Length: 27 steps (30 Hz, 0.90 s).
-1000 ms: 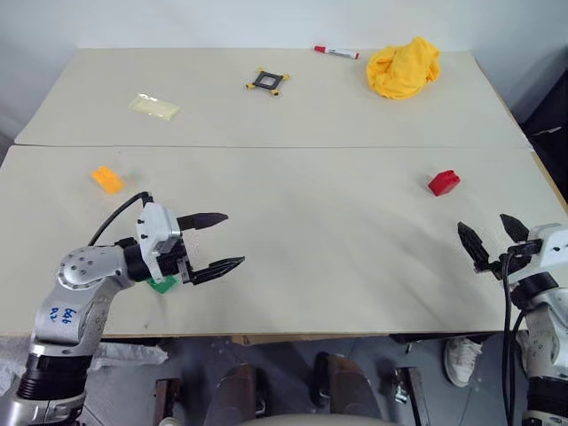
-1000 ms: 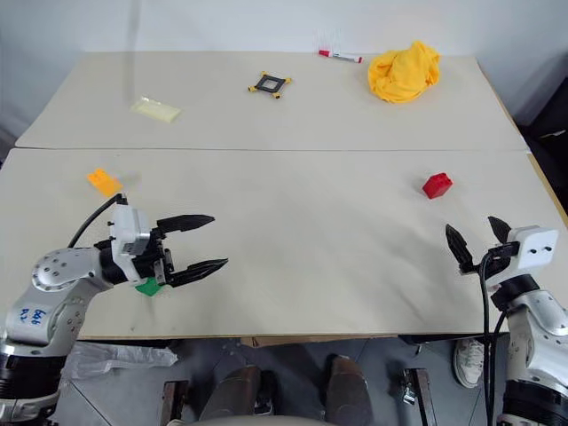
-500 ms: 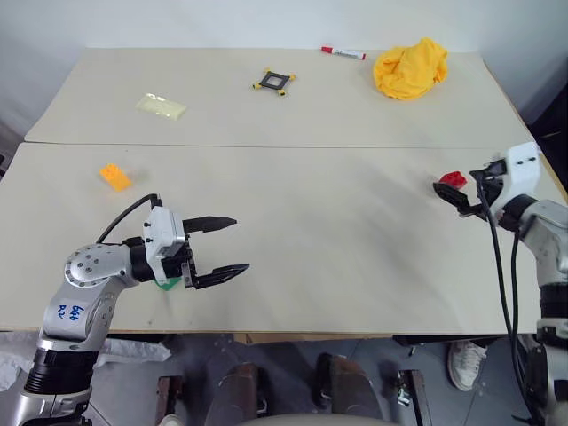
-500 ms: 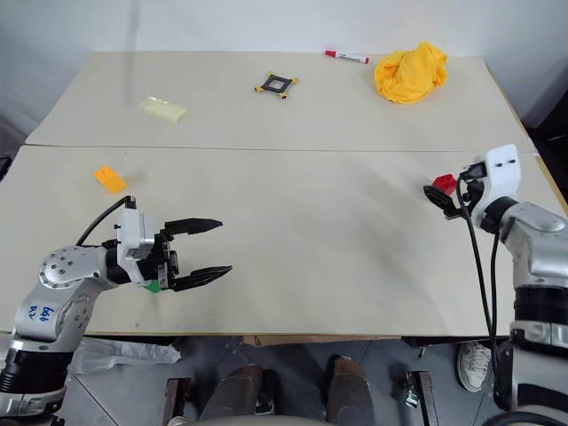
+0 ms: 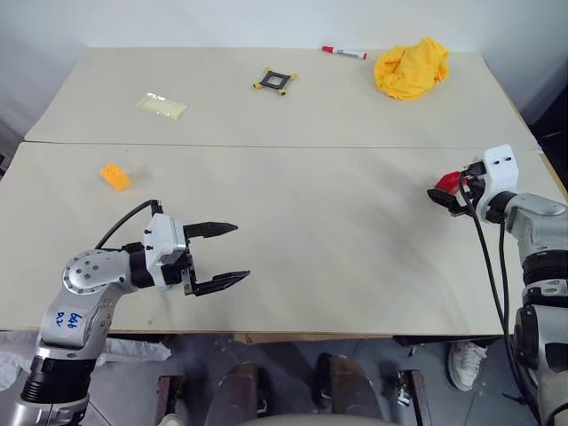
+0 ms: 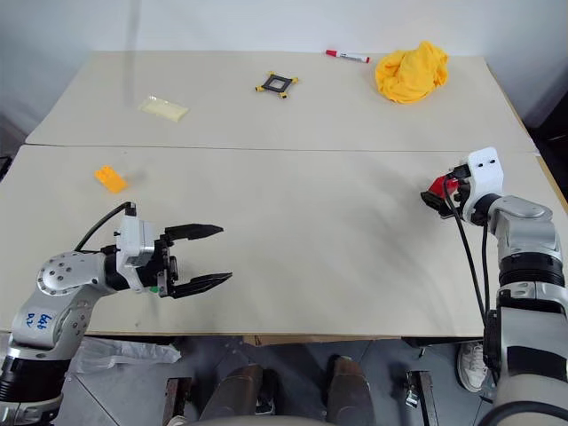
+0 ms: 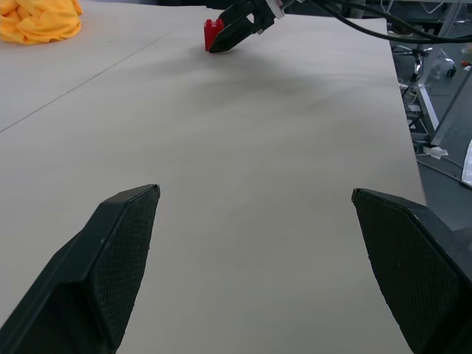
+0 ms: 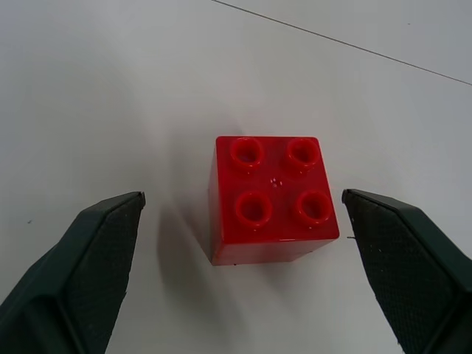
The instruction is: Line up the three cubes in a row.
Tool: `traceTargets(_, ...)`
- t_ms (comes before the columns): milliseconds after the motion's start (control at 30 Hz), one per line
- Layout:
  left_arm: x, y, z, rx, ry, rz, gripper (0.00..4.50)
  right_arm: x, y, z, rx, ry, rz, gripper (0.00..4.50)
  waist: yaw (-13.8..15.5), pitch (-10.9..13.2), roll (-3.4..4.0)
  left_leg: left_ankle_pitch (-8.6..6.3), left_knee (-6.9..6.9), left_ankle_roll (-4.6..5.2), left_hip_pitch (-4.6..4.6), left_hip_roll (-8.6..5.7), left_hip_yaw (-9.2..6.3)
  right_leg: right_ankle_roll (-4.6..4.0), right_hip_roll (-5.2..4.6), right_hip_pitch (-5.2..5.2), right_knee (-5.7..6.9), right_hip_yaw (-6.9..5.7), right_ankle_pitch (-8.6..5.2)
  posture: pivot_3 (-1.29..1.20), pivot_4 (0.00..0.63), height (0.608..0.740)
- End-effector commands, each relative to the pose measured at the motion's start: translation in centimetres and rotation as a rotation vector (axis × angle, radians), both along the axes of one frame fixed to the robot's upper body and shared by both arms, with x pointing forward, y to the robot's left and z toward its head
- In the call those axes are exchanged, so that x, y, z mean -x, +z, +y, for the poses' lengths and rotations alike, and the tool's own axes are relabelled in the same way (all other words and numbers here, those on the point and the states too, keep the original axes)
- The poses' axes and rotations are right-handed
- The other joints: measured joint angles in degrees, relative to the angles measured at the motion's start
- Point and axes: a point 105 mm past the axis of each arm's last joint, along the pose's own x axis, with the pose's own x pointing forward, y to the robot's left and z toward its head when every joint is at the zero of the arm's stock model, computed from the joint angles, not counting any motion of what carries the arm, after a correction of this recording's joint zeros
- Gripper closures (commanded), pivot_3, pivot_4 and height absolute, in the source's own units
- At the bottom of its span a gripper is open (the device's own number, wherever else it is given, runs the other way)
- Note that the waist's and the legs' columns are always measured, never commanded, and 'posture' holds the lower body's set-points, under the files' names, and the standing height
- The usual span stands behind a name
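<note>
- Nothing is lined up yet, as we read it: the cubes lie well apart, and all three need gathering into a row.
- Our right gripper (image 8: 240, 276) stands wide, its fingers either side of the red cube (image 8: 271, 198) without touching it; that cube sits at the right of the frame, studs up, glossy.
- The orange-yellow cube (image 5: 114, 176) lies at the left.
- Our left gripper (image 5: 224, 256) hangs wide and empty at lower left, a sliver of the green cube (image 6: 161, 287) peeking beneath it.
</note>
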Motion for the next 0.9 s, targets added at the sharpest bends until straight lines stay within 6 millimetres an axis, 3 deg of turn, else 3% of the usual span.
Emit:
traceTargets(33,0.1,1.0,0.3,-0.006,-0.006,-0.044,0.0,-0.4,1.6,0.0,0.018,0.017,-0.056,0.88,-0.1,0.0,0.0,0.0,0.0,0.0,0.0,0.0,0.0,0.0,0.0,0.0,0.0,0.0,0.0,0.0,0.15,0.74)
traceTargets(233,0.5,0.9,0.6,-0.009,-0.038,-0.035,0.0,-0.2,2.0,0.9,0.007,0.106,-0.07,3.01,-0.1,0.0,0.0,0.0,0.0,0.0,-0.02,0.01,-0.01,0.0,0.0,0.0,-0.02,-0.02,0.0,0.0,0.15,0.74)
traceTargets(367,0.5,0.6,1.4,-0.014,-0.03,-0.027,0.0,0.2,3.7,4.4,0.05,0.37,-0.098,3.0,-0.5,0.0,0.01,0.0,0.0,0.0,-0.03,0.02,-0.03,0.0,0.01,0.0,-0.03,-0.03,0.0,0.0,0.15,0.74)
traceTargets(467,0.2,0.3,2.4,-0.015,0.0,-0.03,0.0,2.0,6.4,10.9,0.063,0.795,-0.157,3.0,-1.1,0.0,0.04,0.0,0.0,0.0,-0.03,0.03,-0.04,0.0,0.02,-0.01,-0.03,-0.04,0.0,0.0,0.15,0.74)
traceTargets(500,0.2,0.2,2.6,-0.015,0.009,-0.033,0.0,2.5,6.5,12.5,0.102,0.902,-0.141,3.0,-1.4,0.0,0.08,0.0,-0.01,0.0,-0.03,0.04,-0.07,0.0,0.03,-0.01,-0.04,-0.06,0.0,0.0,0.15,0.74)
traceTargets(700,0.5,-0.4,3.5,-0.033,0.034,-0.015,0.0,3.5,4.3,19.4,0.182,1.262,-0.016,3.0,-1.7,0.0,0.06,0.0,-0.02,-0.01,-0.02,0.09,-0.05,-0.01,0.06,-0.05,-0.01,-0.05,0.0,0.0,0.15,0.74)
traceTargets(900,1.0,0.1,3.3,-0.011,0.062,-0.043,0.0,2.2,1.5,21.5,0.236,1.259,0.025,3.0,-1.1,0.1,0.05,0.0,0.24,0.01,-0.51,-0.1,-0.58,-0.01,-0.11,-0.1,-0.02,-0.42,0.0,0.0,0.15,0.74)
